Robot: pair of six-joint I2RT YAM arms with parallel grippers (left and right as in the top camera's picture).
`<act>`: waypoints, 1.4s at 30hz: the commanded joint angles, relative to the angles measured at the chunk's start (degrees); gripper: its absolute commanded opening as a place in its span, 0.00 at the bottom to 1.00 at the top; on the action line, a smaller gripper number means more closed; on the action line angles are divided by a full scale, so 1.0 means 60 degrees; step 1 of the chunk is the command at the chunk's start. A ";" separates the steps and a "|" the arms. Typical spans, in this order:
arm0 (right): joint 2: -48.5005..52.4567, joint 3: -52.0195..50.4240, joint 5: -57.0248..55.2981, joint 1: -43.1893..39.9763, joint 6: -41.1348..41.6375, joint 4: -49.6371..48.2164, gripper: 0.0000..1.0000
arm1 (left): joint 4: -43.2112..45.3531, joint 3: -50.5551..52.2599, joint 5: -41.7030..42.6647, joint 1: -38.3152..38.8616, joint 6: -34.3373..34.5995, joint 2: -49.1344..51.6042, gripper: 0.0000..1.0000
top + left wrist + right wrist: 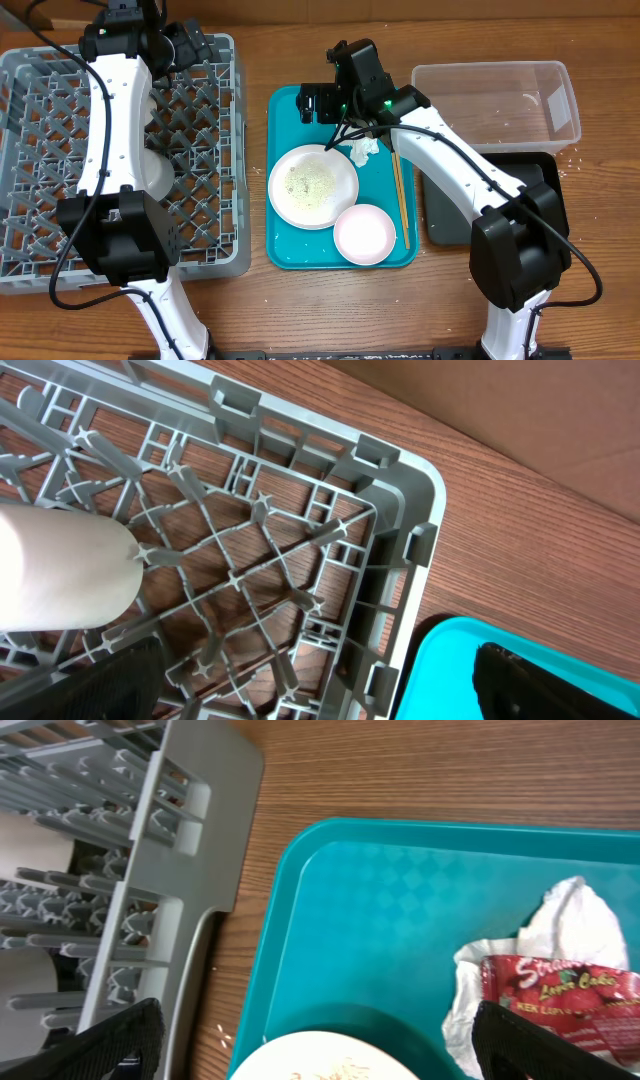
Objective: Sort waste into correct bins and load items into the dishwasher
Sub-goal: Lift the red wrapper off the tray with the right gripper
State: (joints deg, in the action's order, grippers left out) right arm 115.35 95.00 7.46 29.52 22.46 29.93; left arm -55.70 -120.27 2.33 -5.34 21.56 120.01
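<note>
A round white plate point(312, 185) strewn with rice grains sits on the teal tray point(290, 250), and a small pale bowl point(364, 233) stands beside it. A crumpled napkin point(362, 150) lies at the tray's far side with the red wrapper point(560, 990) on it. My right gripper point(318, 102) hovers open over the tray's far end, empty, with the plate's rim point(330, 1060) between its fingers and the napkin point(570, 920) by the right one. My left gripper point(195, 45) is open and empty over the far right corner of the grey dishwasher rack point(60, 100). A white item point(60, 570) stands in the rack.
The clear tub point(500, 100) is at the far right, with the black tray point(490, 200) just in front of it. Wooden chopsticks point(400, 200) lie along the teal tray's right side. Bare wood separates the rack point(130, 840) from the teal tray point(380, 920).
</note>
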 commanded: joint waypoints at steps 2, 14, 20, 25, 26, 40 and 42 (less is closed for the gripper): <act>0.0120 -0.0029 -0.0244 0.0007 0.0047 0.0171 1.00 | 0.0025 -0.0117 -0.0066 -0.0026 0.0160 -0.0142 1.00; 0.0444 -0.0029 -0.0251 0.0036 0.0047 0.0066 1.00 | 0.0025 -0.0117 -0.0069 -0.0026 0.0160 -0.0142 1.00; 0.0590 -0.0029 -0.1147 0.0036 0.0055 0.0036 1.00 | 0.0029 -0.0117 -0.0066 -0.0026 0.0160 -0.0142 1.00; 0.0729 -0.0029 -0.2109 0.0036 0.0066 0.0073 1.00 | 0.0029 -0.0117 -0.0069 -0.0026 0.0160 -0.0142 1.00; 0.0729 -0.0029 -0.2441 0.0036 0.0066 0.0087 1.00 | 0.0029 -0.0117 -0.0069 -0.0026 0.0160 -0.0142 1.00; 0.0725 0.0102 -0.3355 0.0015 0.2226 0.1209 1.00 | 0.0029 -0.0117 -0.0069 -0.0026 0.0160 -0.0142 1.00; 0.0725 0.0222 -0.3391 0.0000 0.2437 0.1413 1.00 | 0.0029 -0.0117 -0.0069 -0.0026 0.0160 -0.0142 1.00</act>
State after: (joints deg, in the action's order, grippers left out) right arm 119.55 95.02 -11.40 29.63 32.97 37.78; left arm -55.70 -120.27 2.33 -5.34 21.56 120.01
